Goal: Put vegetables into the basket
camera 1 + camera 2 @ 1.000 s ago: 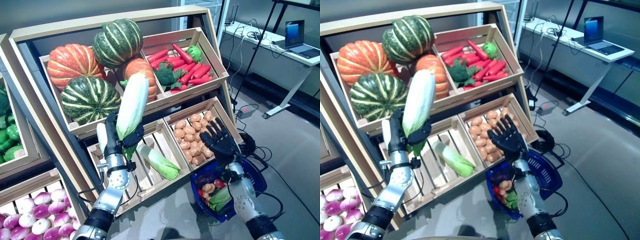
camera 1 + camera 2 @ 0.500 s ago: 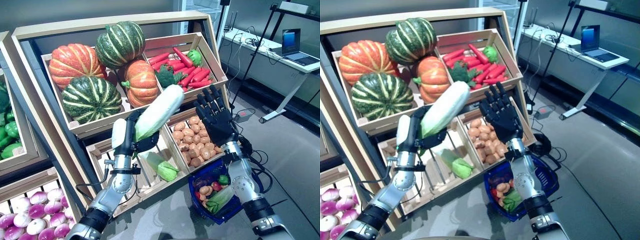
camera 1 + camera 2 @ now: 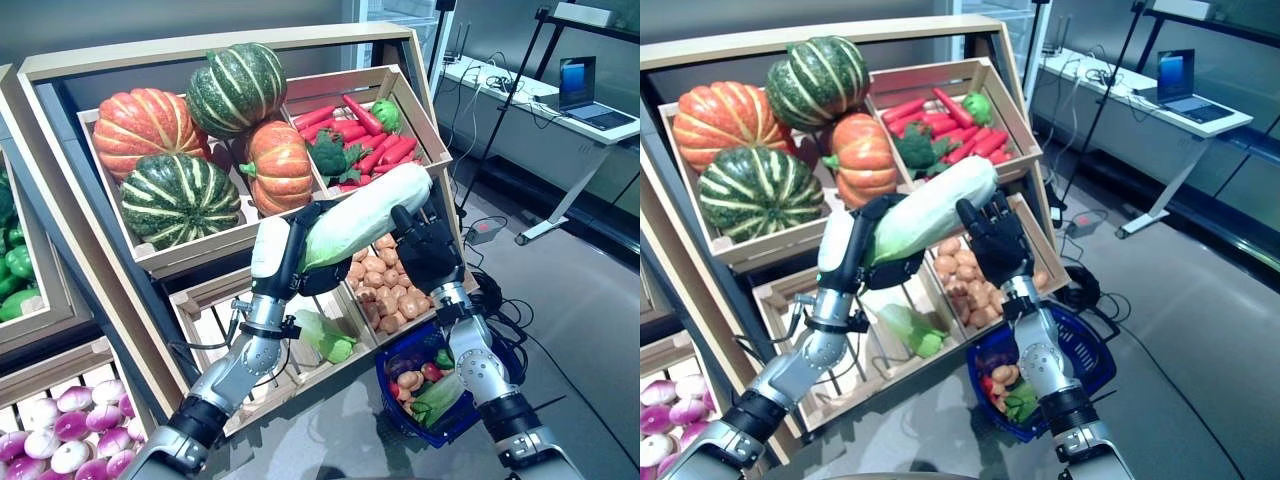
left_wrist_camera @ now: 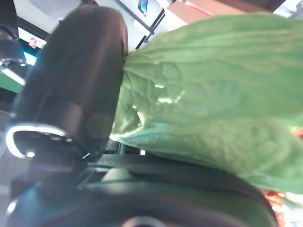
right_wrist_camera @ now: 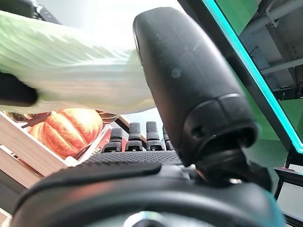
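Note:
My left hand (image 3: pixel 287 252) is shut on a long pale green and white cabbage (image 3: pixel 365 208) and holds it in the air in front of the stand, tilted up to the right. The cabbage also shows in the left wrist view (image 4: pixel 213 94), past the thumb (image 4: pixel 80 85). My right hand (image 3: pixel 428 252) is raised with straight fingers right under the cabbage's far end; the cabbage lies past its thumb (image 5: pixel 189 85) in the right wrist view. The blue basket (image 3: pixel 1096 346) stands on the floor below my right arm, holding small potatoes, a red piece and leafy greens (image 3: pixel 438 398).
The slanted wooden stand (image 3: pixel 230 55) with its crates rises close behind both hands. A second green cabbage (image 3: pixel 325 335) lies in the lower crate under my left hand. A white desk (image 3: pixel 560 125) with a laptop stands at the far right, with grey floor between.
My left hand has swung the cabbage to the right and tipped it flatter, towards the right hand. My right hand has come in under the cabbage's far end.

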